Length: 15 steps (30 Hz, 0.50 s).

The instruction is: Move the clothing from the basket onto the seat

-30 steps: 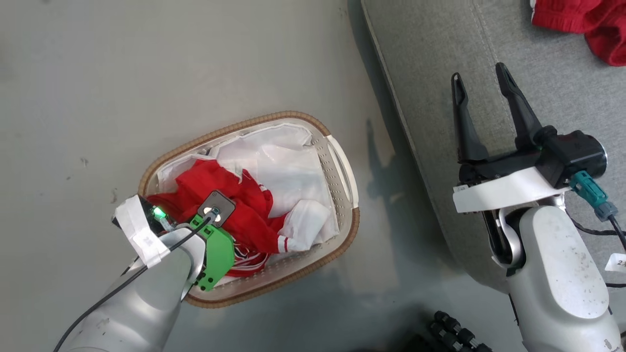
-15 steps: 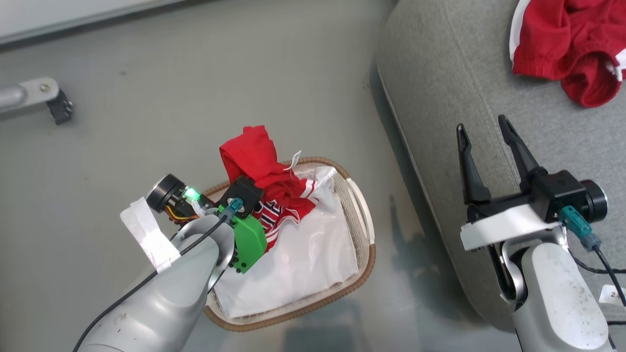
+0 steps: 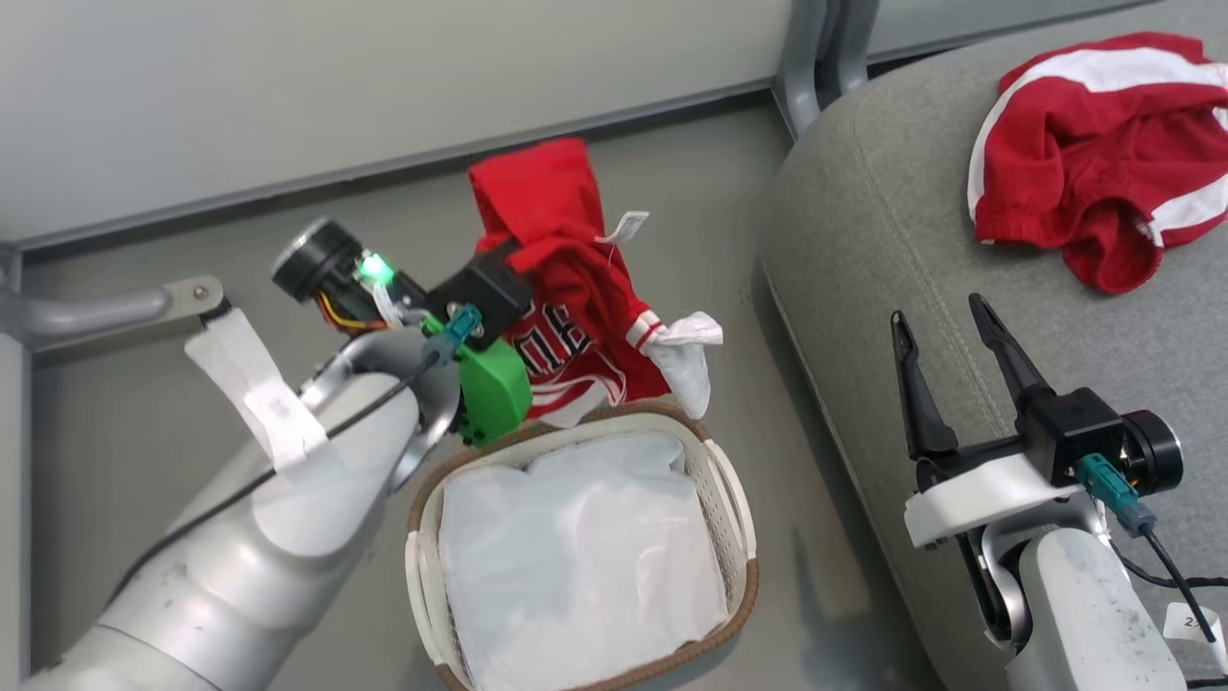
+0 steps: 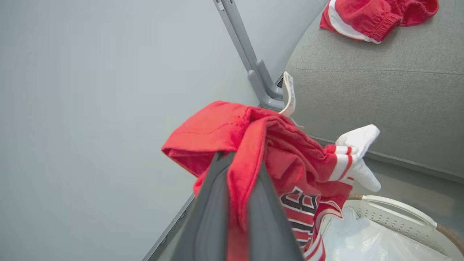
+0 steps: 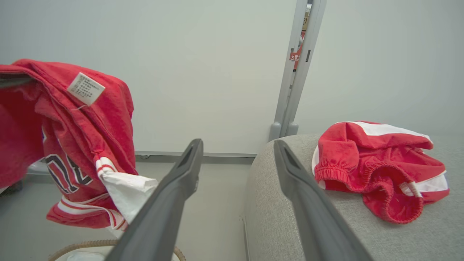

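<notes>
My left gripper is shut on a red jersey with white trim and lettering. The jersey hangs just above the far rim of the basket, its white cuff dangling toward the seat. Inside the basket lies a white liner. A second piece of red clothing with white stripes lies crumpled on the grey seat. My right gripper stands open over the seat near its left edge with nothing between its fingers, and it points toward the wall in the right wrist view.
A pale wall runs behind the basket. A grey upright post stands by the seat's corner. A grey metal bracket lies on the floor at the left. Bare grey floor separates basket and seat.
My left gripper has risen out of the basket with the red jersey, leaving the white liner inside. The head camera has tilted up. My right gripper stays open.
</notes>
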Motion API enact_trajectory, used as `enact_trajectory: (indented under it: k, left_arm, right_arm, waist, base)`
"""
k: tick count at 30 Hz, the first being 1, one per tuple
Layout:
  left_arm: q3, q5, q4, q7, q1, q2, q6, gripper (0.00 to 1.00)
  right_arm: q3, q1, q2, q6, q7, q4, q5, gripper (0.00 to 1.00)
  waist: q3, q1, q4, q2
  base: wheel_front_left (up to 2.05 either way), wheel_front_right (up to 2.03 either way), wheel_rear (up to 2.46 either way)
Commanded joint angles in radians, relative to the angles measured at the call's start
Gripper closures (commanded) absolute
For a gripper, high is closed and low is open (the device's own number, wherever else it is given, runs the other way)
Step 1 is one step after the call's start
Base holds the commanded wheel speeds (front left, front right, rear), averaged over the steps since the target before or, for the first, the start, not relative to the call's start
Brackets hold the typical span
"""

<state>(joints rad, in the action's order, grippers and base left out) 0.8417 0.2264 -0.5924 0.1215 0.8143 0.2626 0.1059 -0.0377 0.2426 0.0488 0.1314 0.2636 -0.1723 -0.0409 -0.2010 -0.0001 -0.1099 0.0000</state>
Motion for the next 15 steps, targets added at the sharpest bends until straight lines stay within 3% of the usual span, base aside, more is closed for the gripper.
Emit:
enact_trajectory:
  k: [1, 8, 15]
  left_arm:
    - [-0.006, -0.001, 0.031, -0.018, 0.025, 0.017, 0.003, 1.0]
    - [-0.038, 0.031, 0.193, -0.126, 0.094, 0.06, 0.001, 1.0]
    - [-0.066, 0.05, 0.284, -0.192, 0.159, 0.064, -0.012, 1.0]
  right_arm:
    - [-0.002, -0.016, 0.003, -0.001, 0.002, -0.003, 0.008, 0.0]
    - [-0.03, -0.029, 0.003, -0.001, 0.002, -0.014, 0.009, 0.0]
    - [-0.109, -0.01, 0.003, -0.001, 0.002, -0.027, 0.008, 0.0]
  waist:
    - [0.047, 0.0001, 0.007, 0.0]
    - [0.088, 0.0001, 0.0, 0.0]
    - [0.115, 0.0001, -0.005, 0.0]
  base:
    - [0.0, 0.0, 0.0]
    - [0.0, 0.0, 0.0]
    - [0.0, 0.0, 0.0]
